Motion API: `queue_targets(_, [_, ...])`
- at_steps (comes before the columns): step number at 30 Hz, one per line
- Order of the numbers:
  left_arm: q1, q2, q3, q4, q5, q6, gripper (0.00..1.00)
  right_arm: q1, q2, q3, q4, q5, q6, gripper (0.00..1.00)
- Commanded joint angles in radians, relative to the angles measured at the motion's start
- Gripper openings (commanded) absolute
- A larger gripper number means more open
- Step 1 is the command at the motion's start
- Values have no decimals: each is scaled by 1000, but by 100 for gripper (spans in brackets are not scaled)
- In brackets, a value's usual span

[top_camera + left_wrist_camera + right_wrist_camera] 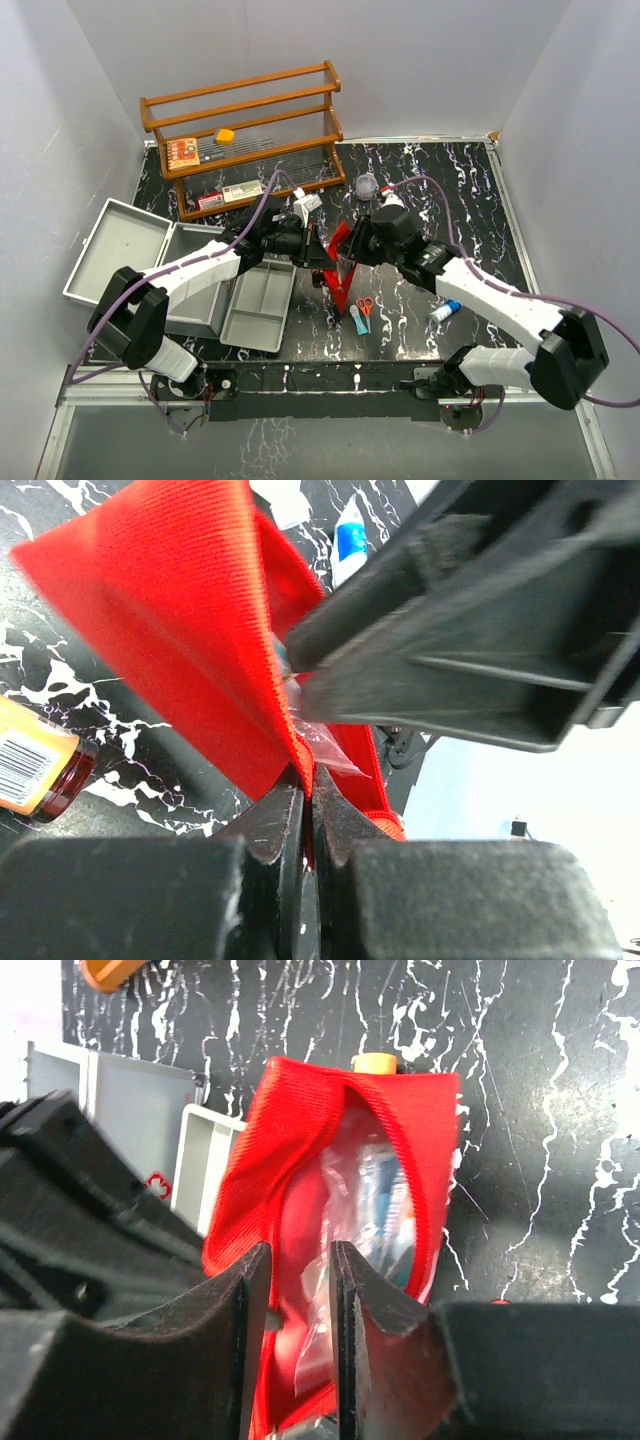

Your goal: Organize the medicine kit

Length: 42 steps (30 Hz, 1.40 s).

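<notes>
The medicine kit, a silver-grey metal case [190, 285] with its lid [115, 250] open, stands at the left. Its grey tray [258, 305] lies beside it. A red fabric pouch [340, 262] hangs above the table's middle, between my grippers. My left gripper [307, 780] is shut on the pouch's edge [190, 610]. My right gripper [297, 1260] is at the pouch's open mouth [300, 1140]. Its jaws stand a narrow gap apart, with a clear plastic packet [340, 1250] loose between them. More packets show inside the pouch.
A wooden slatted rack [245, 130] at the back holds small boxes. Red scissors [365, 305], a teal item [355, 320], a blue-white tube [445, 310] and a round clear object [367, 185] lie on the table. An amber bottle [40, 765] lies under the pouch.
</notes>
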Motion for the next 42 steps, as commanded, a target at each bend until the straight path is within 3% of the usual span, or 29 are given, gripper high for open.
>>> queue_targets(1, [-3, -41, 16, 8, -7, 17, 0, 0, -90, 40, -88, -8, -93, 30])
queue_targets(6, [-3, -27, 30, 21, -7, 13, 0, 0, -77, 53, -178, -69, -142, 29])
queue_targets(18, [-3, -11, 36, 29, -9, 7, 0, 0, 14, 72, -170, -165, -206, 12])
queue_targets(28, [-4, -5, 24, 92, 37, -42, 0, 0, 47, 48, -150, -117, -198, 6])
queue_targets(33, [-3, -6, 27, 53, 6, -28, 0, 0, -10, 45, -148, -100, -200, 7])
queue_targets(42, [-3, -14, 14, 32, -81, -20, 0, 1, -279, 1, -243, -7, -177, 27])
